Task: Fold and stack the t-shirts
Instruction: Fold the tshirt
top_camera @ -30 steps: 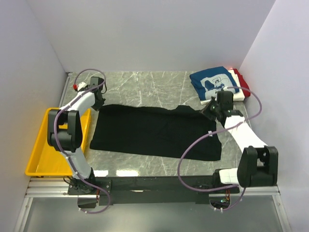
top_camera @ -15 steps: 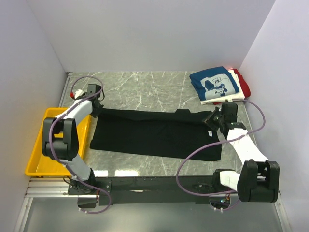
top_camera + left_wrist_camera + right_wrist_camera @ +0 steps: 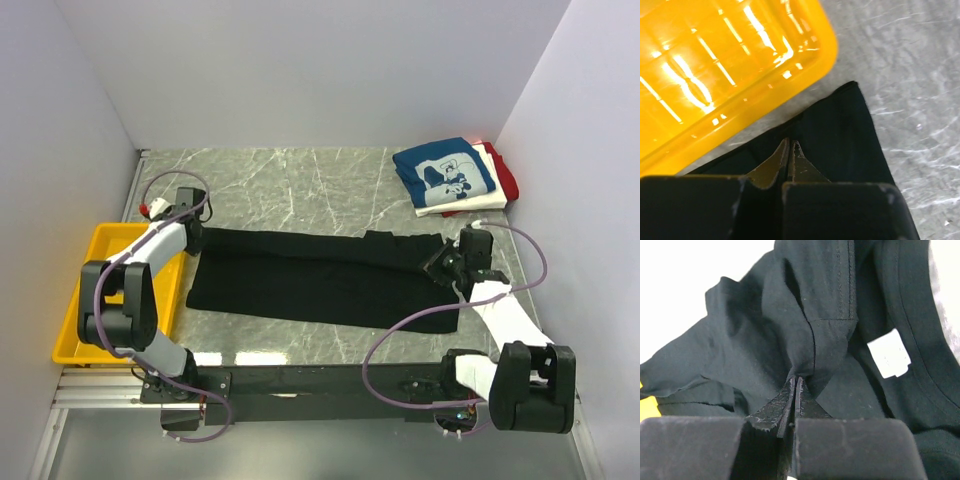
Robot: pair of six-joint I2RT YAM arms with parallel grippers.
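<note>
A large black t-shirt (image 3: 310, 280) lies spread across the marble table, its far edge drawn toward me. My left gripper (image 3: 193, 238) is shut on its far left corner, next to the yellow tray; the wrist view shows the fingers (image 3: 790, 150) pinched on black cloth (image 3: 840, 135). My right gripper (image 3: 441, 262) is shut on the shirt's far right edge; its wrist view shows a fold of black cloth (image 3: 810, 340) caught between the fingertips, with a white label (image 3: 889, 354) beside. A folded blue t-shirt with a white print (image 3: 444, 172) lies on white and red ones (image 3: 502, 170) at the back right.
A yellow plastic tray (image 3: 82, 300) stands at the table's left edge, also in the left wrist view (image 3: 715, 65). White walls close the back and both sides. Bare marble (image 3: 300, 180) lies behind the black shirt.
Both grippers have pulled the black shirt's far edge toward the near side, folding it over; the shirt now looks narrower from front to back.
</note>
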